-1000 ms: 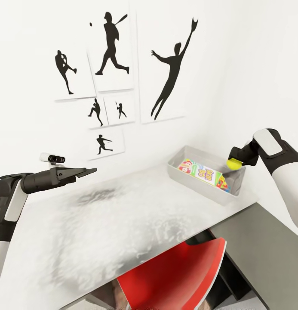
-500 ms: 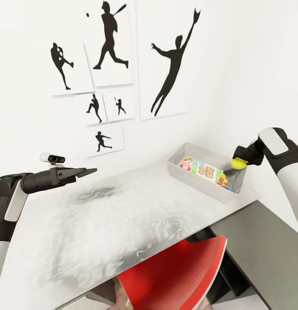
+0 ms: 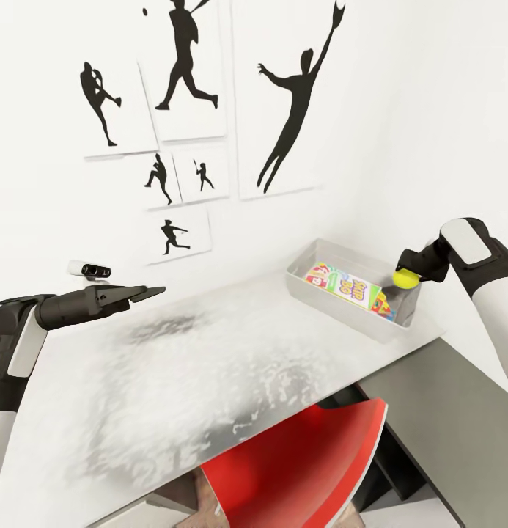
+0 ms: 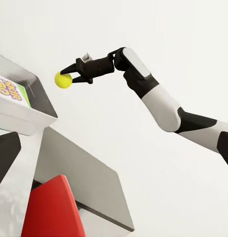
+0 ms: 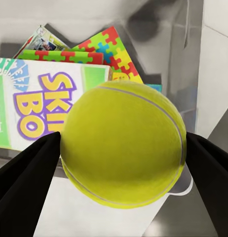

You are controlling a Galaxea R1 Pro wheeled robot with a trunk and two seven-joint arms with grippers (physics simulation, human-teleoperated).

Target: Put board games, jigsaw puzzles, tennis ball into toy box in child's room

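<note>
**Ball held over the bin's end, L arm idle**

The table (image 3: 173, 381) took up most of the head view: light grey top w/ a darker grey corner section at the right. White wall behind it carried black silhouette sports pictures (image 3: 286, 103). A red chair (image 3: 297, 469) sat tucked under the table's front edge.

The toy box (image 3: 312, 293) stood on the light top near the far right end, close to the wall. Inside lay a game box (image 3: 349, 287) printed "SKIP BO", flat, w/ a jigsaw puzzle (image 5: 111, 47) of multicolour pieces beside it and another printed box partly under it; exact stacking hard to tell.

Right gripper (image 3: 406, 277) hung above the bin's right end, fingers clamped on the tennis ball (image 3: 405, 278). In the right wrist view the ball (image 5: 123, 143) sat between both dark fingers (image 5: 25, 182), bin contents below it.

Left gripper (image 3: 147, 293) was held out level over the table's left part, well apart from the bin, carrying nothing; its fingers were wide open.
</note>
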